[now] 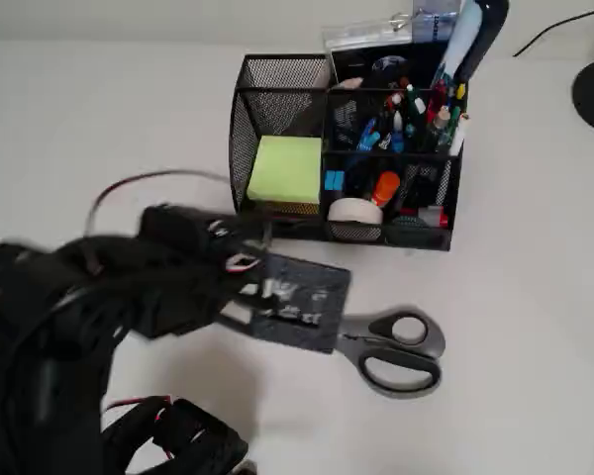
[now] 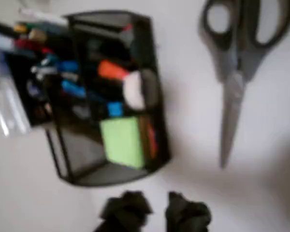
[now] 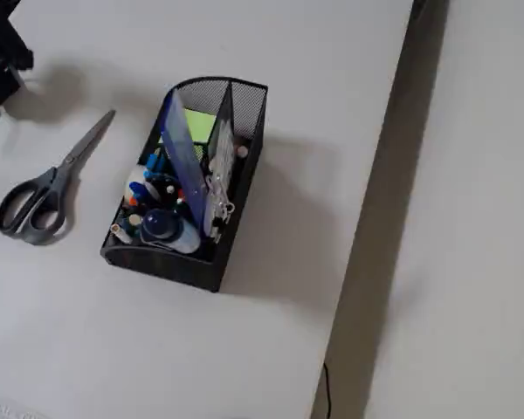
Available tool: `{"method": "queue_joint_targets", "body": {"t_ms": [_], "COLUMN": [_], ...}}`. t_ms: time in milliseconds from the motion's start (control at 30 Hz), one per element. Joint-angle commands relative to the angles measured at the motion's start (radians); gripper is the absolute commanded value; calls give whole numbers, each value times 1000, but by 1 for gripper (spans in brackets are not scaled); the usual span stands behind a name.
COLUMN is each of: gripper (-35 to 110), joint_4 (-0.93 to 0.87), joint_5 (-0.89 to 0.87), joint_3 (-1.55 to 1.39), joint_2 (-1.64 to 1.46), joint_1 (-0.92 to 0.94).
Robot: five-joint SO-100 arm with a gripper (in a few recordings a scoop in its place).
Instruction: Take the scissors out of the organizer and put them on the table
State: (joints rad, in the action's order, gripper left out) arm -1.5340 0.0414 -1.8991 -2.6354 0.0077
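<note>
You had the scissors [image 1: 391,352] lying flat on the desk [image 1: 535,356], outside the organizer [image 1: 346,148] and just apart from it, at about 6 o'clock of it in the overhead view. Their grey loop handles pointed toward 3 o'clock there, while the blades ran toward 9 o'clock, hidden under the arm's camera mount.

In the fixed view the scissors [image 3: 48,192] lay at 9 o'clock of the organizer [image 3: 188,188], blade tips aimed toward 1 o'clock, handles nearest the picture's left edge.

In the wrist view your gripper [image 2: 154,210] sat at 6 o'clock of the frame, its two dark fingers [image 2: 125,208] slightly parted with only bare desk between them, grasping nothing. The scissors [image 2: 237,63] lay at 1 o'clock of it, clear of the fingers, tips pointing down the frame.

The organizer [image 2: 106,96] still carried green sticky notes [image 1: 287,170], a tape roll [image 1: 355,211] and a crowd of pens [image 1: 416,114].
</note>
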Motion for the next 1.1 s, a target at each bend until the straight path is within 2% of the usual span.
{"method": "queue_joint_targets", "body": {"t_ms": [0,133,233,500,1067], "gripper": [0,0,0,0,0], "joint_4": [97,173,155,215,215], "joint_5": [60,143,192,160,141], "joint_3": [-265,-591,-808,-1065,-1066], "joint_2": [-218,-440,-655,-653,-653], "joint_1": [-11,11,-6,84,80]}}
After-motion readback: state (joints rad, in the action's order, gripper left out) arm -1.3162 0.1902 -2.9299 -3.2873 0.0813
